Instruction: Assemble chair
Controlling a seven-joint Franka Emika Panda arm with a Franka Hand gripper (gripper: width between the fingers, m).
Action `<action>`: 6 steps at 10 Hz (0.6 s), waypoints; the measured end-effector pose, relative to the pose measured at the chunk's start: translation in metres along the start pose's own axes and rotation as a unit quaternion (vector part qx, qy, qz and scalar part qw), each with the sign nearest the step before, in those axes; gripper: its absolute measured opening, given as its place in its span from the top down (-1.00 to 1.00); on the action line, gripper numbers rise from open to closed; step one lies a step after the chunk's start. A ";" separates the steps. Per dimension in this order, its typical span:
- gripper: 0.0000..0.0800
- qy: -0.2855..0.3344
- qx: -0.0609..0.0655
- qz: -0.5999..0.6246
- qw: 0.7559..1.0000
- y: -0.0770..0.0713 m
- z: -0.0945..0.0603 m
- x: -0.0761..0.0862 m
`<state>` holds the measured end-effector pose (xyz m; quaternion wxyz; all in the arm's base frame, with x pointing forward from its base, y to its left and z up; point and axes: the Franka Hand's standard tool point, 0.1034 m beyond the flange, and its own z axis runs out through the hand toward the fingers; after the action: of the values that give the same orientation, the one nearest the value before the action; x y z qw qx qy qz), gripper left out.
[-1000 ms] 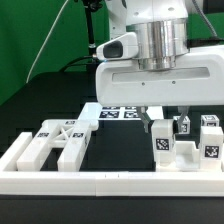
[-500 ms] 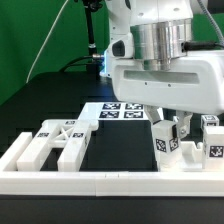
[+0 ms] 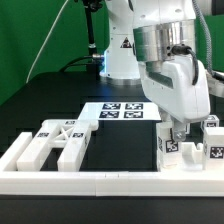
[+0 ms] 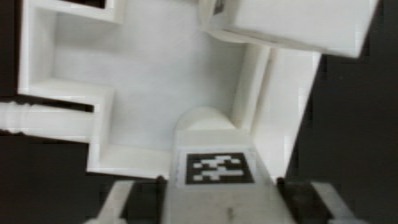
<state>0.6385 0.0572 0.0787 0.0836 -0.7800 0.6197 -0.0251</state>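
Tool [image 3: 171,130] tilted, low over a chair leg [image 4: 217,140] at the exterior view's right of the bench [image 3: 50,105]. Cross-braced piece [image 3: 55,140] well apart from it. Wrist view: jaws stand either side of the leg, stopped against it, so I judge it gripped.

To do it well: keep hold of the leg, square the wrist, and stay clear of the neighbouring legs [image 3: 210,135].

No readable writing, only black-and-white square tags, marker board [image 3: 120,110] included

White cross-braced piece [image 3: 58,140] lies flat, well apart from tagged thick legs [image 3: 170,143].
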 end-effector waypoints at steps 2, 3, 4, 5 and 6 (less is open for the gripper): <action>-0.18 0.009 0.008 -0.134 0.991 -0.001 0.000 0.004; -0.47 0.013 0.010 -0.239 0.971 -0.002 -0.001 0.008; -0.58 0.019 0.015 -0.312 0.950 -0.004 -0.002 0.009; -0.58 0.021 0.013 -0.380 0.925 -0.002 -0.002 0.012; -0.61 0.022 0.011 -0.439 0.898 0.000 -0.002 0.017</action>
<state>0.6421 0.0403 0.0798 0.0587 -0.9712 0.2156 -0.0831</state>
